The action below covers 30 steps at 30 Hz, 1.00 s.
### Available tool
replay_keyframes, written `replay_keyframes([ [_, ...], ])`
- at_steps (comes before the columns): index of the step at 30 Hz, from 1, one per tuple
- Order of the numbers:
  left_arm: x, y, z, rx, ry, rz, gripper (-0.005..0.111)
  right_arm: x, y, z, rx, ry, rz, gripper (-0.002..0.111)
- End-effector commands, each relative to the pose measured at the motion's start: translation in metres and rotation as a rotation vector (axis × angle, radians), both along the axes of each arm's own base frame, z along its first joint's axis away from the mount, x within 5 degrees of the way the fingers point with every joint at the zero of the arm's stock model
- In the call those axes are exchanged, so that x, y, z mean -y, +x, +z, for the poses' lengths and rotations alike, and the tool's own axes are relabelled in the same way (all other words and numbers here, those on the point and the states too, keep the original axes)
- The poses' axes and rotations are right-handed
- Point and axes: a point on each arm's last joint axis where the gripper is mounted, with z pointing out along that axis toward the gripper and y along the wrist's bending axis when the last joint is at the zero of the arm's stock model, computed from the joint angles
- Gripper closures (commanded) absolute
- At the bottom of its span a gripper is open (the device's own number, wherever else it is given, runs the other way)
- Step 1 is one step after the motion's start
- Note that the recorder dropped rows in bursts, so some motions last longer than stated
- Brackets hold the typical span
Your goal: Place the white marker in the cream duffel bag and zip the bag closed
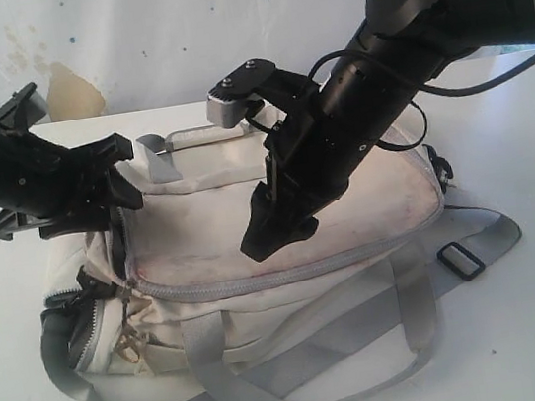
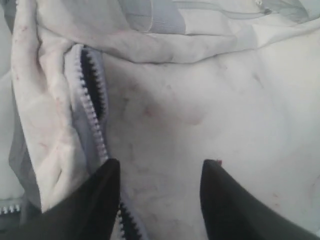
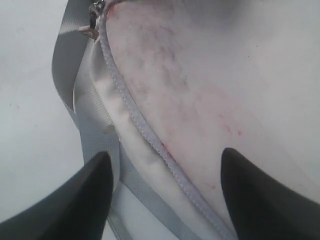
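The cream duffel bag lies on the white table, its stained top flap closed along the front by a grey zipper. At the bag's left end the zipper still gapes, showing dark lining. My left gripper hovers open over that left end, fingers straddling the zipper teeth. Over the front edge of the flap my right gripper stands open, with the closed zipper seam between its fingers. Neither holds anything. The white marker is out of view.
Grey carry straps loop over the table in front of the bag, and a shoulder strap with a black buckle trails to the right. A stained wall stands behind the table.
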Motion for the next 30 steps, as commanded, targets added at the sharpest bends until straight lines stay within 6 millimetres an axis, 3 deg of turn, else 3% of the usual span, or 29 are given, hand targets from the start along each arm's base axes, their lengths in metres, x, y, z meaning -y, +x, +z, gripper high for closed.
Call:
replay_keyframes([
  [1, 0.002, 0.009, -0.025, -0.067, -0.015, 0.028, 0.056, 0.000, -0.002, 0.003, 0.011, 0.005, 0.012, 0.050],
  [5, 0.003, 0.014, -0.039, -0.107, -0.011, 0.029, 0.056, 0.000, -0.002, 0.003, 0.009, 0.005, 0.013, 0.050],
  [10, 0.005, 0.019, -0.033, -0.086, -0.009, 0.007, 0.056, 0.000, -0.003, 0.003, 0.003, 0.003, 0.018, 0.050],
  [13, 0.008, 0.021, -0.016, -0.045, 0.003, -0.104, 0.056, 0.000, -0.003, 0.003, 0.003, 0.003, 0.018, 0.050],
  [16, 0.011, 0.019, 0.016, 0.015, 0.000, -0.212, 0.056, 0.000, -0.003, 0.003, 0.001, 0.003, 0.019, 0.050],
  [21, -0.005, -0.003, 0.051, 0.023, 0.159, -0.236, 0.056, 0.000, -0.003, 0.003, 0.000, 0.002, 0.020, 0.050],
  [30, -0.019, -0.067, 0.053, 0.010, 0.204, -0.391, 0.056, 0.000, -0.003, 0.003, -0.001, 0.000, 0.022, 0.050],
])
